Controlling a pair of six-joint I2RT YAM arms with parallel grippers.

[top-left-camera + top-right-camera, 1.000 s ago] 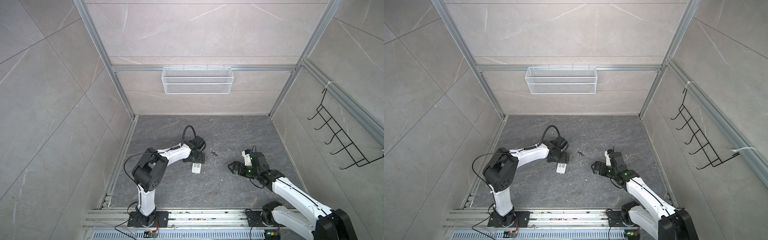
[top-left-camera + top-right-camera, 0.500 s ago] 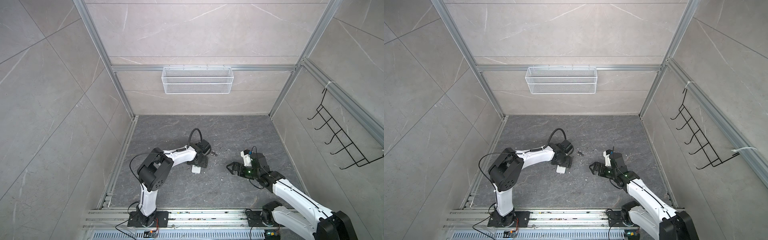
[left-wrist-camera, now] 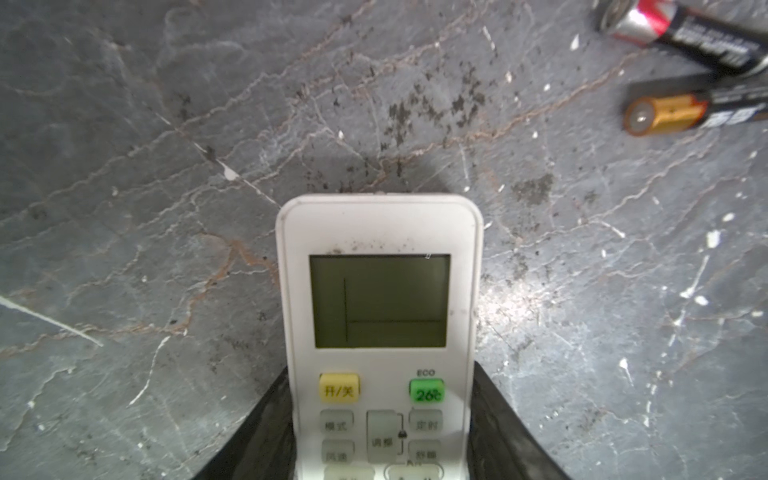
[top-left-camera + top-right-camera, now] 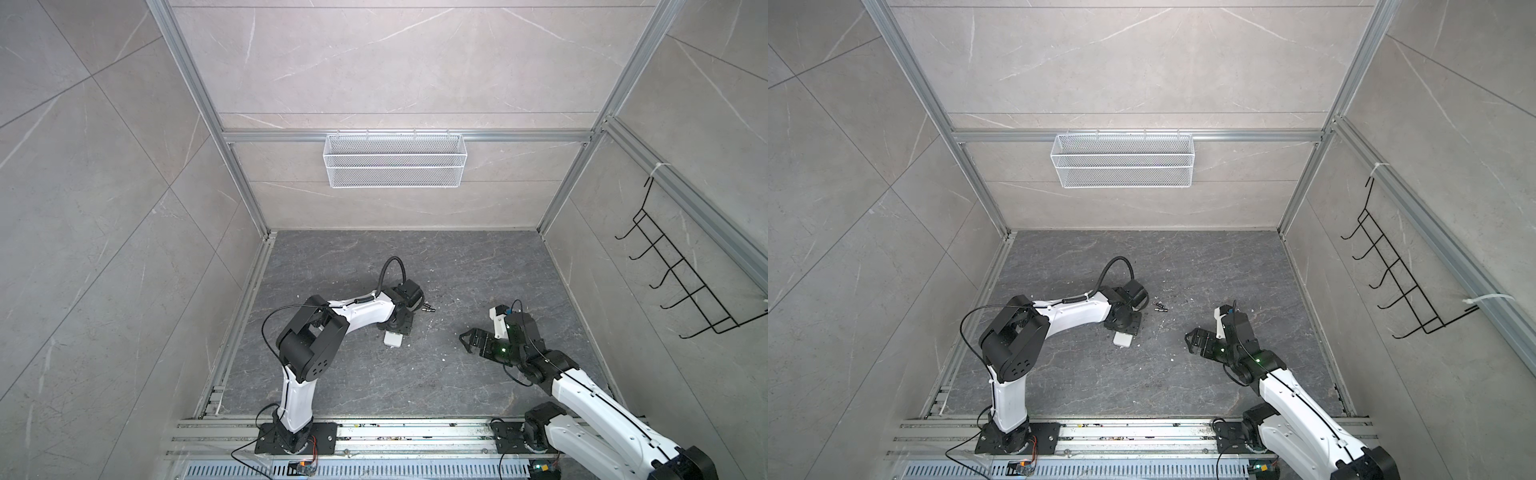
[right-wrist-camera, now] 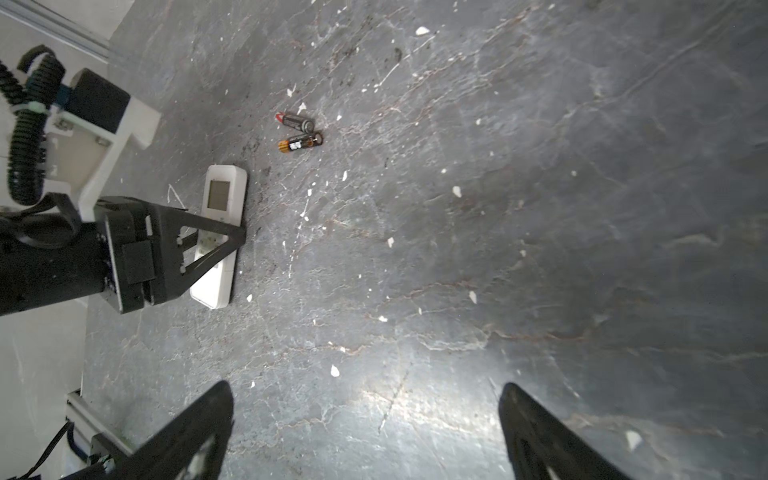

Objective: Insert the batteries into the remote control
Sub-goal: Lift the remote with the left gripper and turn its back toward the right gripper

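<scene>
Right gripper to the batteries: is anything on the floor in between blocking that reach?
Nothing visible does. In the right wrist view only bare floor with small white specks lies between the open right gripper and the batteries. The remote control, flanked by the left gripper, lies off to one side of that line.

- remote control (image 3: 380, 232): white; display (image 3: 380, 301) greenish-grey; btns (image 3: 338, 388) yellow, green, grey
- batteries (image 3: 681, 31): blk; one red+silver end, other orange
- floor (image 3: 166, 166): dk grey, pale veins, white specks

The remote control (image 3: 380, 332) lies on the table (image 3: 166, 208) — the batteries (image 5: 300, 142) side by side, behind-right of it.
</scene>
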